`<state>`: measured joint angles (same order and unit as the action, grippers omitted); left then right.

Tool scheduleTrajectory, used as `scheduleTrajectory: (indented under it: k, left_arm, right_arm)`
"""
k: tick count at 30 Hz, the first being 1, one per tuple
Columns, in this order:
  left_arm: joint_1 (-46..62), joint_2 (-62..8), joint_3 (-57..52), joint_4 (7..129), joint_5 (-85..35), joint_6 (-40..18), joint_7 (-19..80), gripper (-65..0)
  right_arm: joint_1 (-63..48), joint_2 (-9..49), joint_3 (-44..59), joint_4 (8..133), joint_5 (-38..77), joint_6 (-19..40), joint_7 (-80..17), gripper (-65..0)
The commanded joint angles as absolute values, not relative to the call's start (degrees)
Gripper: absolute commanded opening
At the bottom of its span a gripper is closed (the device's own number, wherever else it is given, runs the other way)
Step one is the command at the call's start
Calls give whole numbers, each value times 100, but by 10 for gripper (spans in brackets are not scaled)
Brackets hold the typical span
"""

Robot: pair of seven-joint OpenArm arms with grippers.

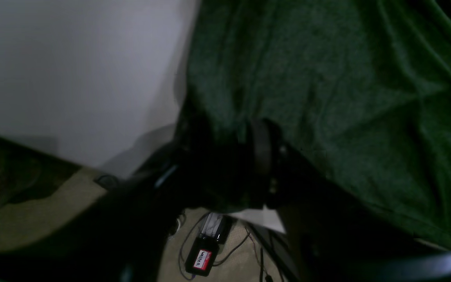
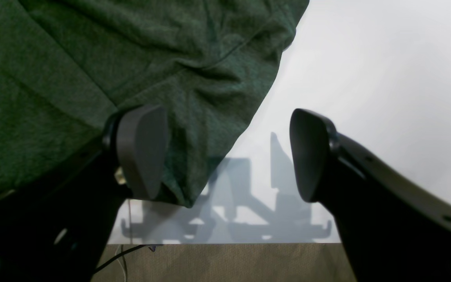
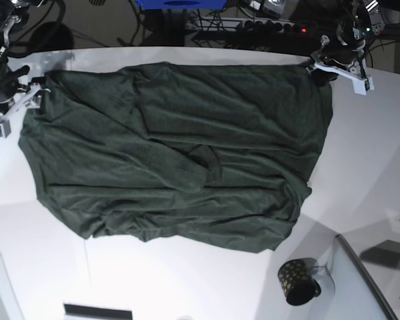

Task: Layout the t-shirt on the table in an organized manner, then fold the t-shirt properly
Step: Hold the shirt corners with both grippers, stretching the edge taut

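Now t-shirt [image 3: 180,153] corners at table [image 3: 360,173] far edge.

One t-shirt [image 3: 180,153], centre of base frame. One table [image 3: 360,173] under it. One mug [image 3: 297,281], lower right. One grey panel [image 3: 360,287], lower right corner. Two grippers: left [image 3: 339,67] upper right, right [image 3: 17,100] upper left.

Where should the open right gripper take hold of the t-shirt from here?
Pinch the t-shirt at the corner by the table's edge. That tip already lies between the right gripper's open fingers, one over fabric, one over bare table. Come in low from the table side, so the lower finger can slide under the hem.
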<state>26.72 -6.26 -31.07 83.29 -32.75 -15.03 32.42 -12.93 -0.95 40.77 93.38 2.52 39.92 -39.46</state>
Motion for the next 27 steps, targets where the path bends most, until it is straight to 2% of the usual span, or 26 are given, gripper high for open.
scheduleTrajectory:
  k: [1, 4, 7, 8, 27]
  left_arm:
    - [2695, -708, -3143, 8409, -3310, -1516, 3160, -502]
    - [2695, -708, -3152, 8418, -3310, -1516, 3160, -538]
    - [2721, -708, -3204, 8470, -3319, -1516, 3160, -637]
    - [2738, -716, -3204, 8505, -3319, -1516, 3160, -650]
    - [3336, -699, -3152, 9314, -3319, -1516, 3196, -650]
  right_arm:
    - [-1262, -31, 4092, 9429, 321, 4000, -3846, -191]
    - [-1262, -31, 4092, 9429, 321, 4000, -3846, -191]
    - [-1262, -31, 4092, 9429, 321, 4000, -3846, -191]
    - [-1262, -31, 4092, 9429, 321, 4000, -3846, -191]
    - [-1209, -48, 3996, 9218, 321, 4000, -3846, -191]
